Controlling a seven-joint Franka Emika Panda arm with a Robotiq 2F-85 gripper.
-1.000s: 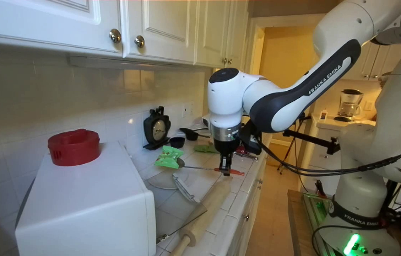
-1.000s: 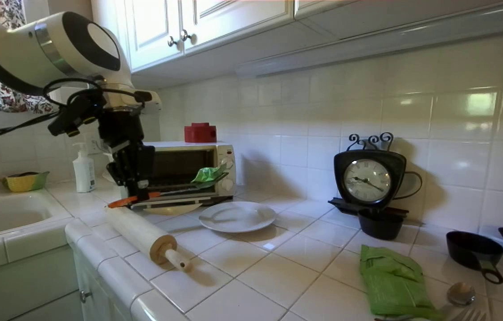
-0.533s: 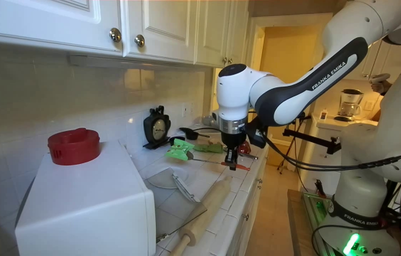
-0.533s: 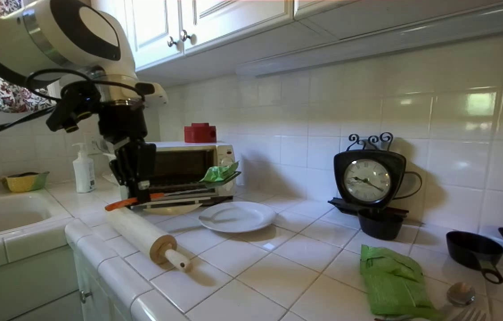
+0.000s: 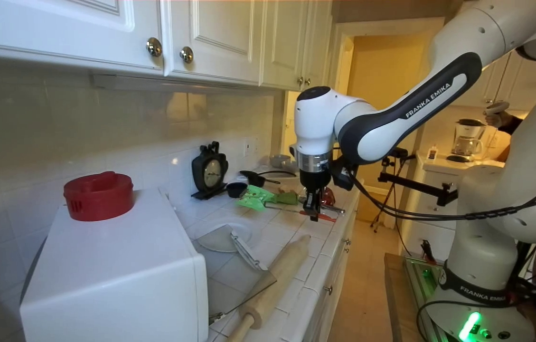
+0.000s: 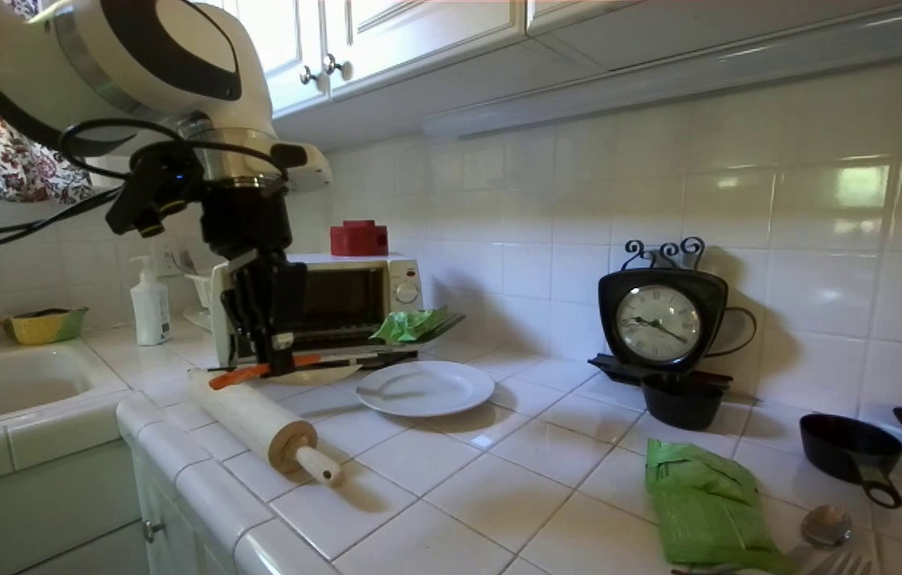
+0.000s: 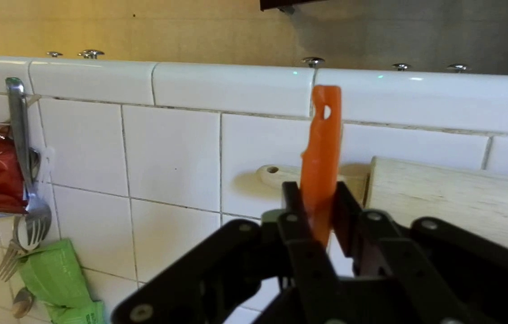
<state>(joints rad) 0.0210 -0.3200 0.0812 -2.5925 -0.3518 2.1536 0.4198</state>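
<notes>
Gripper [image 7: 319, 202] clamped on orange spatula handle [image 7: 321, 153] | green packet [image 6: 405, 326] resting on the blade [image 6: 448, 323], above the tiled worktop [image 6: 498, 495] | change: both now farther from the toaster oven [image 6: 343, 295]; packet remains aboard, carry seems steady.

free: between plate [image 6: 425, 389] and clock [image 6: 660, 321] | obstacle: rolling pin [image 6: 259, 423] near gripper [image 7: 318, 192]
</notes>
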